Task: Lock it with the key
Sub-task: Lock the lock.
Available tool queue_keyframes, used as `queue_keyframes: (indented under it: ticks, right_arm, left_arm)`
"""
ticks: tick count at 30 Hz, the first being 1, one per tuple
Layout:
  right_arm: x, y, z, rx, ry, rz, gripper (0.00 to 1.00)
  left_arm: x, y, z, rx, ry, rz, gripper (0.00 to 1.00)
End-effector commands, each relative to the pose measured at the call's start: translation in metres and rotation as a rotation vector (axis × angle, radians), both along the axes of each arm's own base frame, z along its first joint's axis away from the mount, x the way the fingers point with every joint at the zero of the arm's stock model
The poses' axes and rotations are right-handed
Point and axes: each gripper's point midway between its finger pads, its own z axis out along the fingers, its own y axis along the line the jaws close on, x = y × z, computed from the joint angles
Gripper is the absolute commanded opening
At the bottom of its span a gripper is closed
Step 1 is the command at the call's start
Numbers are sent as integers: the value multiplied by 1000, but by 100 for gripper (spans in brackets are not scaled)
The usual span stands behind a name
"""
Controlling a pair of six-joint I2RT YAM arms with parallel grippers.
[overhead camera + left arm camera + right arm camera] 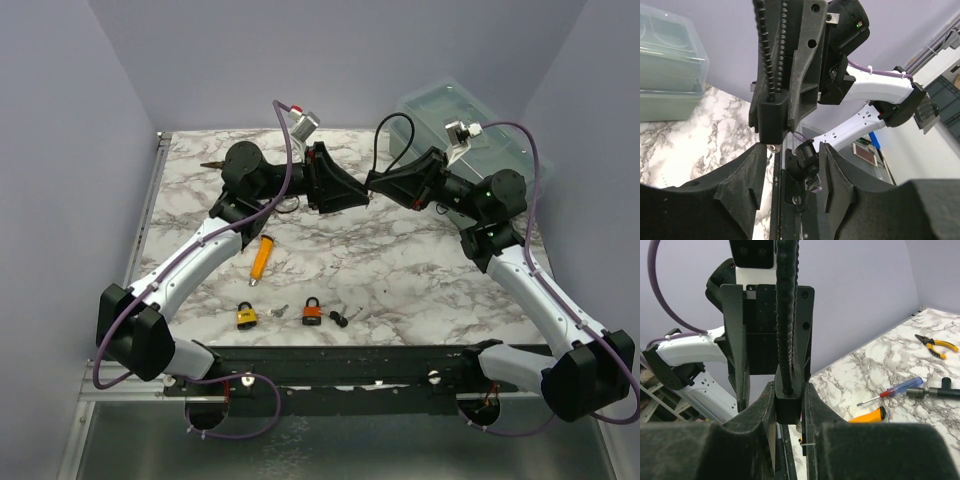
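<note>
Left claw open, raised mid-bench toward far edge. Right claw clamps left claw's finger. Orange padlock, key: near edge.

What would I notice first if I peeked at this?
The left gripper and the right gripper meet nose to nose in the air above the back of the marble table. Near the front edge lie a yellow padlock and an orange padlock, side by side, with neither gripper near them.

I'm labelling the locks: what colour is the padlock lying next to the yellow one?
The padlock is orange, seen best in the top external view.
</note>
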Motion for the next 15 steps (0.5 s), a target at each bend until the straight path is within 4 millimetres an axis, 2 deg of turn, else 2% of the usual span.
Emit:
queue_keyframes:
  ticks: [1,5,15]
  right_arm:
    - [-1,-1,9,-6,-76,-25,0]
    - [1,-1,12,-3,-83,-36,0]
    - [-1,0,14,9,-83,-16,0]
  left_arm:
    - [3,6,17,-52,-126,96,51]
    - [15,4,18,-52,-170,179,47]
    - [17,-12,14,-37,-182,199,40]
